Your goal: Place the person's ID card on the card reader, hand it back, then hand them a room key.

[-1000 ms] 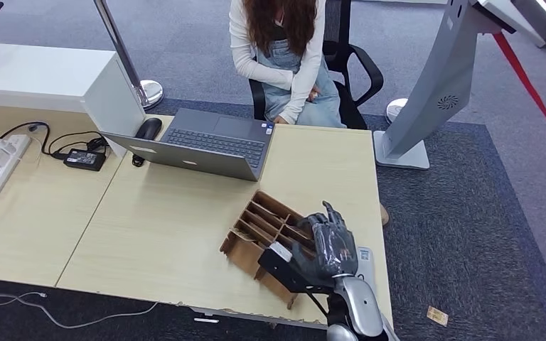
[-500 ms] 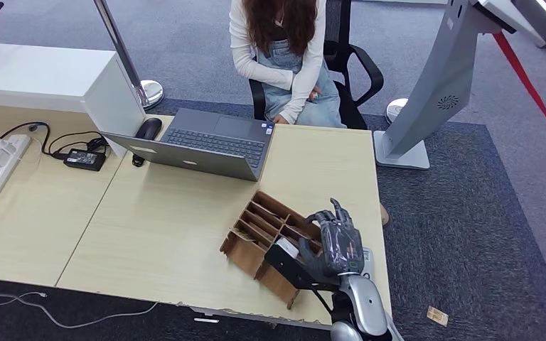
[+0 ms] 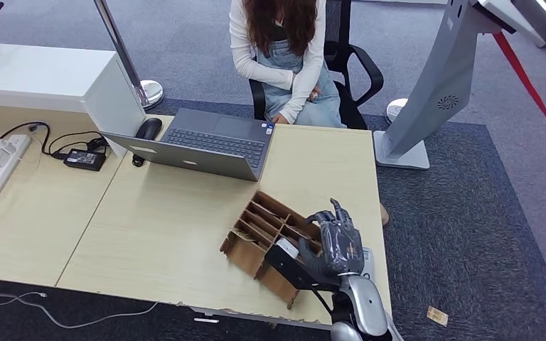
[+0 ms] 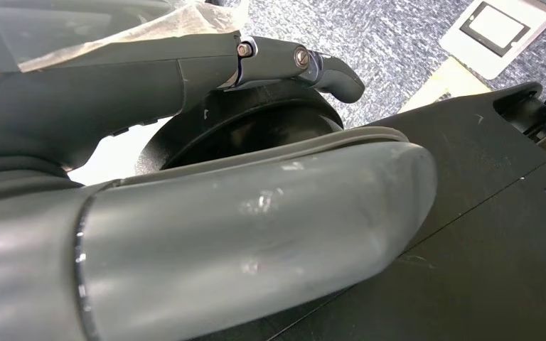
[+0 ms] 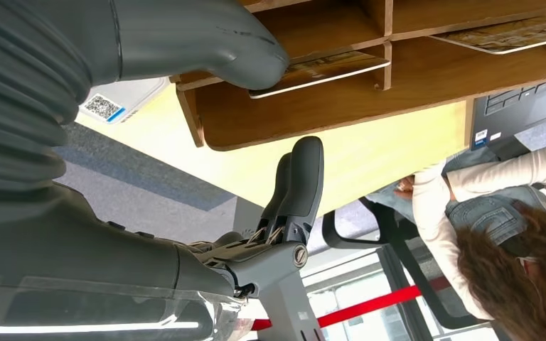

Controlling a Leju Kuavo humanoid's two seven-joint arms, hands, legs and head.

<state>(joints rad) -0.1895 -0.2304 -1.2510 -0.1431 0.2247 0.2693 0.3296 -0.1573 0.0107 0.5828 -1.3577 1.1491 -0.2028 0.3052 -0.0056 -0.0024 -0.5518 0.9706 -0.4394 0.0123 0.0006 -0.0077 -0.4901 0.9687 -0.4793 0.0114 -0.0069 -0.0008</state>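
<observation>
Since a second ago, the right hand point(image 3: 338, 241) has shifted a little toward the near right corner of the table point(image 3: 156, 227) and has barely moved in the last half second. It hovers over the right end of a brown cardboard organizer point(image 3: 266, 238) with slotted compartments, fingers spread and thumb apart, gripping nothing. From the right wrist camera, the thick grey thumb point(image 5: 206, 42) rests against the organizer's edge point(image 5: 341, 106), just beside a room key card point(image 5: 320, 71) lying flat in one compartment; a second card point(image 5: 505, 35) lies in the neighbouring slot. A white card reader point(image 3: 365, 259) sits on the table a little apart from the organizer's right side, partly hidden by the hand. No ID card can be made out. Across the table, a seated person point(image 3: 284, 57) in a white top and denim keeps both hands in their lap, behind an open laptop point(image 3: 206, 142). The left hand point(image 4: 185, 234) hangs low; it is released.
</observation>
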